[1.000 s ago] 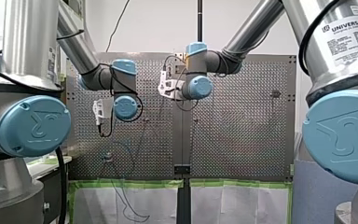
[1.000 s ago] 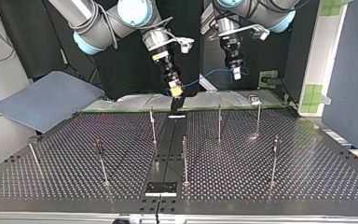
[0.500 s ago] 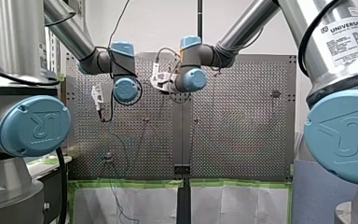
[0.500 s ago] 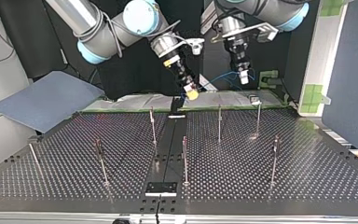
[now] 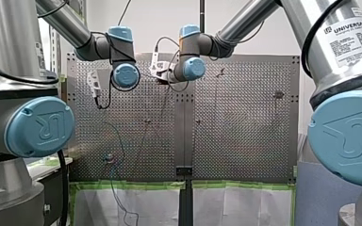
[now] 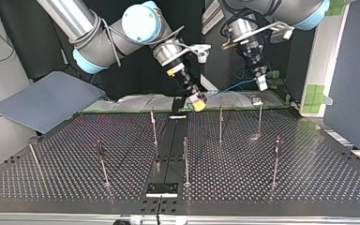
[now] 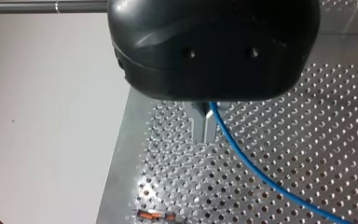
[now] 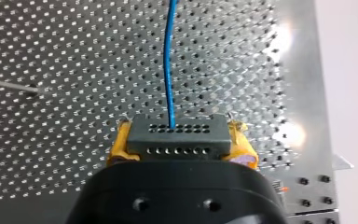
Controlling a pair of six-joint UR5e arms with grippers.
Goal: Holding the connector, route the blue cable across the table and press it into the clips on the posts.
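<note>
Right gripper (image 8: 179,140): yellow pads (image 8: 242,144) clamped on connector (image 8: 177,133); blue cable (image 8: 169,70) exits straight ahead. Left gripper (image 7: 205,136): metal fingers (image 7: 198,127) pinched narrow on cable. Both above far edge of table (image 6: 262,187), top view.

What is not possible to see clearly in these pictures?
- The clips on the posts: top view, too small to show their shape.
- My left gripper and my right gripper: in the front view, hidden behind their own wrist joints.
- The connector: right wrist view, near part hidden by the gripper itself.
- The blue cable: left wrist view, cut off by the edge.
</note>
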